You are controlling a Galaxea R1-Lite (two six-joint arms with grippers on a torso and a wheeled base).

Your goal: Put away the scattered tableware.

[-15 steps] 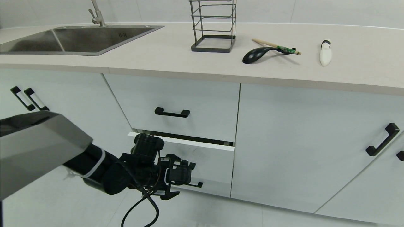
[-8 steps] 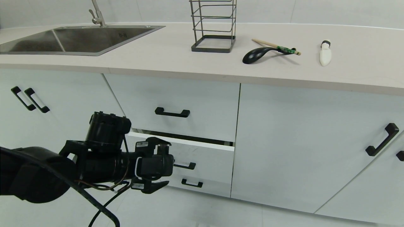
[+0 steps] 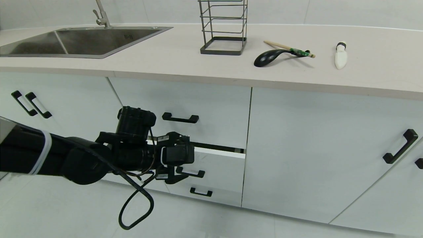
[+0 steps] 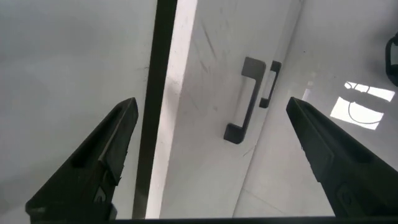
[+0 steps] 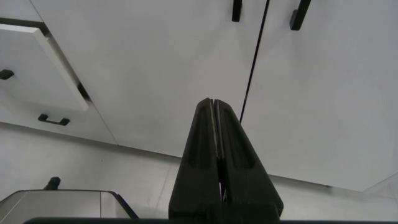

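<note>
**Three utensils waiting, one drawer barely ajar**

Three pieces are lying on the counter [image 3: 165, 62] at the upper right of the head view: a black spoon [image 3: 268, 57], chopsticks [image 3: 287, 48] resting across its handle, and a white utensil [image 3: 340, 58] further right. At lower centre, the left gripper [image 3: 180, 158] is facing the ajar drawer [image 3: 218, 165], jaws wide and empty, near the drawer handle [image 3: 190, 172]. The right gripper [image 5: 213, 102] is pressing its fingers together on nothing. Closing off-centre risks letting the slim handle slip out, and a skewed pull risks jamming the drawer.
</note>
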